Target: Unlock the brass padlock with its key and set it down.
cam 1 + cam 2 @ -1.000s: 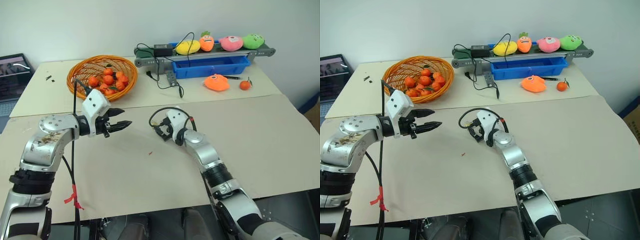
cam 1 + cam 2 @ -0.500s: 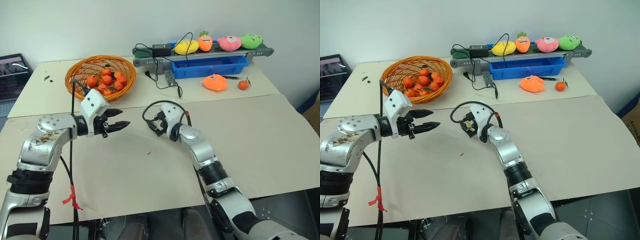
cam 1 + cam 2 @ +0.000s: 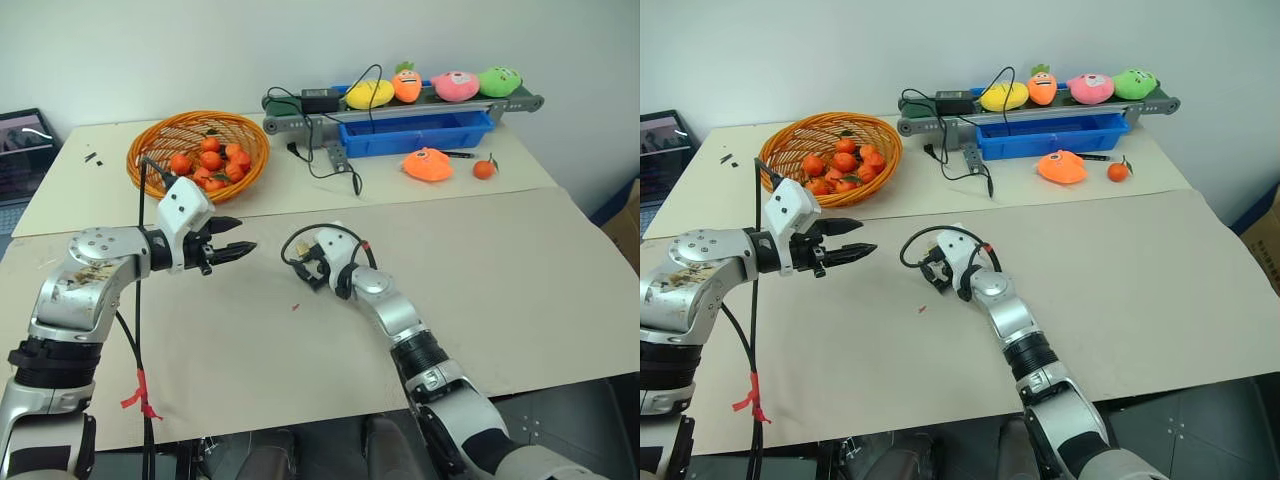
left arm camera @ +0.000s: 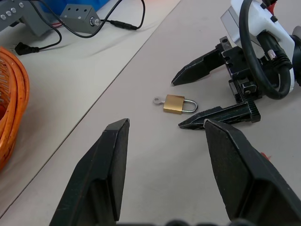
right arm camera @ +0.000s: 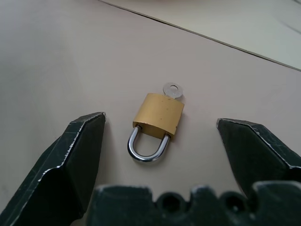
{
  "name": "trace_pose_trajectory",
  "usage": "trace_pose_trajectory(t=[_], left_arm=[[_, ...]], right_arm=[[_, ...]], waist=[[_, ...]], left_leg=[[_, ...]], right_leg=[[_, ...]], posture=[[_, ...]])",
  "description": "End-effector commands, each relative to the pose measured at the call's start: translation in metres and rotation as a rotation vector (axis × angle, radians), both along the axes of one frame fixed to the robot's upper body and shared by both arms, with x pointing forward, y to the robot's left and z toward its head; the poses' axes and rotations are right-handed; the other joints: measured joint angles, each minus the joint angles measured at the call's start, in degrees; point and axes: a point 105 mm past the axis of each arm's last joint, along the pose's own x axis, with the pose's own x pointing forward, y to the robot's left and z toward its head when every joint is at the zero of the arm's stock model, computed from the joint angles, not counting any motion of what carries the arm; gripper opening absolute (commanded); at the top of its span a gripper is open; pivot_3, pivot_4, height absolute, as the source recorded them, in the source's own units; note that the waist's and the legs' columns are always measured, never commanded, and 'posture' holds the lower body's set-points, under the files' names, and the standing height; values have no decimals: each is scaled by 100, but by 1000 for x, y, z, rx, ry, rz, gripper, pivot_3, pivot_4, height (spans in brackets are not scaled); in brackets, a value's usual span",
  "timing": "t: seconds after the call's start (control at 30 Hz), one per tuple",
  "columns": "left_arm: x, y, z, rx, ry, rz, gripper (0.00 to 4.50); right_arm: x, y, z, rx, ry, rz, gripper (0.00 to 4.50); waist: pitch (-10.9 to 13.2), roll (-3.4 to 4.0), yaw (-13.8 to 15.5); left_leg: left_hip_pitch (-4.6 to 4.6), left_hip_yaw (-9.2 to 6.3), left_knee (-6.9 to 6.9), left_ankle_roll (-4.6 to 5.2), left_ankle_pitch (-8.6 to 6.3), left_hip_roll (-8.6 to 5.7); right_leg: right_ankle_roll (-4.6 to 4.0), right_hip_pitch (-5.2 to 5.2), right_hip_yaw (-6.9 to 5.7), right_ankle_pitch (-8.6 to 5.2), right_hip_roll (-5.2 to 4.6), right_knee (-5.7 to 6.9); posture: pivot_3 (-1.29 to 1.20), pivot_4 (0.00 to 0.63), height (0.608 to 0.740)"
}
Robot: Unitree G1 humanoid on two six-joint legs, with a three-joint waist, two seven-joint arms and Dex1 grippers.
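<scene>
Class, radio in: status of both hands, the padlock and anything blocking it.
Left hand open, empty. Right hand open, straddling brass padlock, not touching. Padlock flat on table, key in its base. Nothing in the way.

the two head views look forward and down over the table (image 3: 500, 280) from above, side by side, sharing nearly the whole scene. each wrist view looks along its own jaws, close to the surface. both wrist views share the brass padlock (image 5: 158, 115), the right one from nearest.

Beige table (image 3: 520, 260) with brass padlock (image 5: 158, 114), key (image 5: 172, 89) in it, flat.
</scene>
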Motion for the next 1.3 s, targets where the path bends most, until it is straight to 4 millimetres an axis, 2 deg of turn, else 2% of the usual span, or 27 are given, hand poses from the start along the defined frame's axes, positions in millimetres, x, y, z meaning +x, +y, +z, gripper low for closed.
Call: trace_pose_trajectory(t=[0.03, 0.17, 0.37, 0.6, 0.73, 0.9, 1.07, 1.3], left_arm=[[-1, 5, 17, 10, -56, 10, 2689], [0, 5, 18, 10, -57, 9, 2689], [0, 3, 17, 9, -58, 5, 2689], [1, 2, 17, 6, -61, 2, 2689], [1, 0, 15, 3, -56, -8, 2689], [0, -2, 10, -1, -38, -24, 2689], [-3, -5, 1, 7, -5, -61, 2689], [0, -9, -1, 5, -7, -76, 2689]], right_arm=[[-3, 12, 5, 9, -26, 42, 4223], [-3, 12, 1, 9, -15, 47, 3102], [-2, 9, -1, 3, -17, 38, 999], [-2, 4, -1, -21, -24, 43, 933], [-10, -3, 3, -35, -23, 93, 933], [-32, -23, 9, -65, -17, 173, 933], [-61, -45, 15, -151, -16, 315, 933], [-89, -59, 12, -205, 39, 469, 933]], waist=[[0, 0, -22], [0, 1, -76], [-1, 1, -101], [-1, 1, -99], [-1, 1, -97], [-1, 1, -50], [-1, 1, 28], [-1, 0, 93]], left_leg=[[0, 0, 0, -1, 0, 0], [2, 0, 0, -2, 1, 2], [3, 0, 0, -2, 1, 2], [3, 0, 0, -2, 1, 2], [3, 0, 0, -2, 0, 2], [-1, -1, 3, -1, 0, -1], [-2, 6, 3, -1, 0, -1], [-1, 19, 5, 1, -1, 1]], right_leg=[[-1, 0, 1, 0, 0, 0], [-1, 1, 1, 1, 1, 3], [-1, 0, 1, 1, 2, 4], [-1, 1, 0, 1, 1, 4], [-1, 0, 0, 1, 1, 4], [-1, 0, 0, 1, -1, 4], [-1, -1, 0, 1, 2, 2], [-4, 1, 1, 2, 2, -4]], posture=[[0, 150, 737], [0, 150, 737], [0, 150, 737], [0, 150, 737], [0, 150, 737], [0, 150, 737], [0, 150, 737], [0, 150, 737]])
